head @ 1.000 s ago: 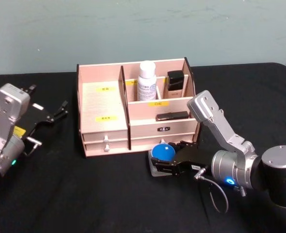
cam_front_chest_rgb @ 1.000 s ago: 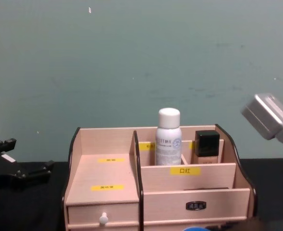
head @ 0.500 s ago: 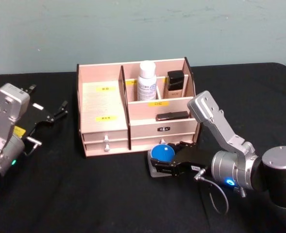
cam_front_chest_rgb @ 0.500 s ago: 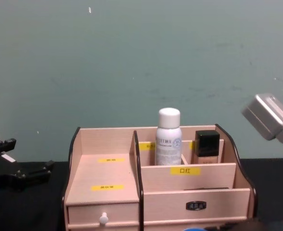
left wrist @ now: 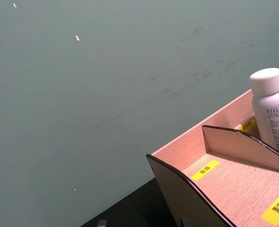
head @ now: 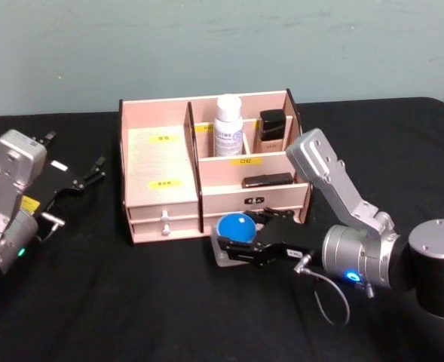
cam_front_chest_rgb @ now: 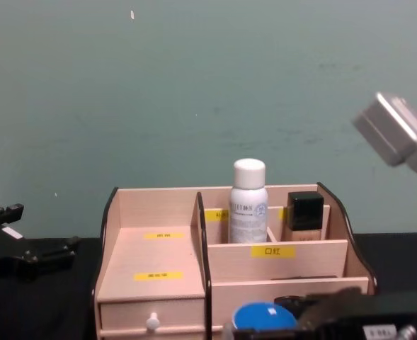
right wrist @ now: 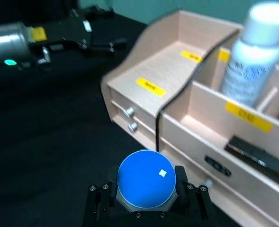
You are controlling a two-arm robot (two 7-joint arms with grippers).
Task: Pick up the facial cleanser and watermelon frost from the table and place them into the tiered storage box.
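Observation:
The watermelon frost [head: 235, 226] is a small container with a round blue lid [right wrist: 146, 178]. My right gripper [head: 237, 245] is shut on it from both sides, holding it off the black table just in front of the tiered storage box [head: 161, 162]; the chest view has the lid [cam_front_chest_rgb: 265, 316] level with the box's lowest tier. The facial cleanser [head: 228, 128], a white bottle with a white cap, stands upright in a rear compartment [cam_front_chest_rgb: 248, 202]. My left gripper [head: 93, 170] rests open and empty to the left of the box.
A dark-capped bottle [head: 273, 127] stands beside the white one, and a flat black item [head: 267, 180] lies in the middle tier. Two white-knobbed drawers [head: 163, 219] face me. A teal wall rises close behind the box. Black tabletop extends on both sides.
My right gripper has risen off the table with the blue-lidded container and shifted left, closer to the box's front. The left arm has not moved.

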